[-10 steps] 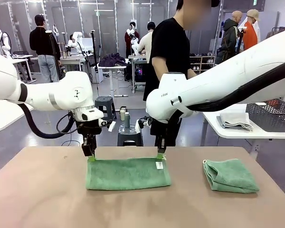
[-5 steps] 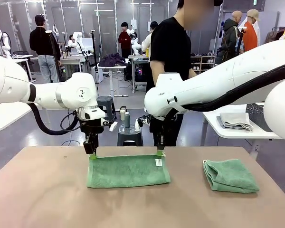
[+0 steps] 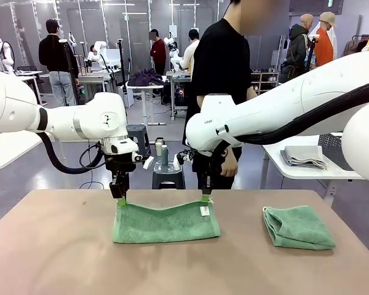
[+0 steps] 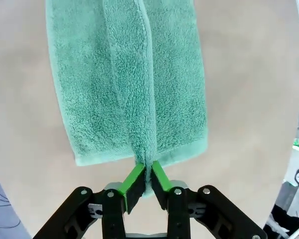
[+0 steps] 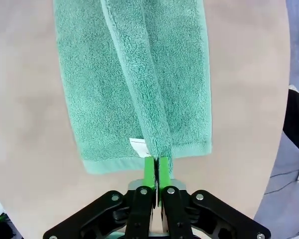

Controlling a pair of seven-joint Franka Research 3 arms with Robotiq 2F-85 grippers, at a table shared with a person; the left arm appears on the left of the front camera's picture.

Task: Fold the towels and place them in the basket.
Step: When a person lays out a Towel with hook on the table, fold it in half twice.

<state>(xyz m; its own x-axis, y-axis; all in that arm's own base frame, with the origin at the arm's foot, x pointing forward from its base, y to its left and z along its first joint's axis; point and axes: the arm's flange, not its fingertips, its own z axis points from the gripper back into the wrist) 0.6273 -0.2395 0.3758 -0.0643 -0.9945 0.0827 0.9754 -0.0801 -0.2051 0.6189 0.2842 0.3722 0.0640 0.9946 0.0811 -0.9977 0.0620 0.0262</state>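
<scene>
Front view, catalogued left to right: tan table [image 3: 49,258], bare along its left part. Left gripper [image 3: 119,198], hanging fingers-down from the white arm that enters from the left, clenched on the far left corner of a mint-green towel [image 3: 166,224]. That towel lies lengthwise across the middle of the table, its near portion flat on the surface, its far long edge lifted at both ends and sagging slightly between them. Right gripper [image 3: 205,198], reaching in from the right and also pointing down, pinched tight on the far right corner of the same towel; a small white label [image 3: 205,211] sits just below its fingers. Person [image 3: 221,67] in a black shirt standing at the far side, behind the right gripper. Second towel [image 3: 298,227], same green, folded into a compact stack, resting on the table's right part, well apart from the first. White side table [image 3: 307,173] beyond it, carrying a folded grey cloth [image 3: 304,157]. Left wrist view: left gripper [image 4: 147,169] with green pads closed on a raised ridge of the towel [image 4: 129,89], which runs away from the fingers over the tan surface. Right wrist view: right gripper [image 5: 156,162] with pads pressed together on the towel [image 5: 134,84] hem, the label [image 5: 138,147] just left of them.
</scene>
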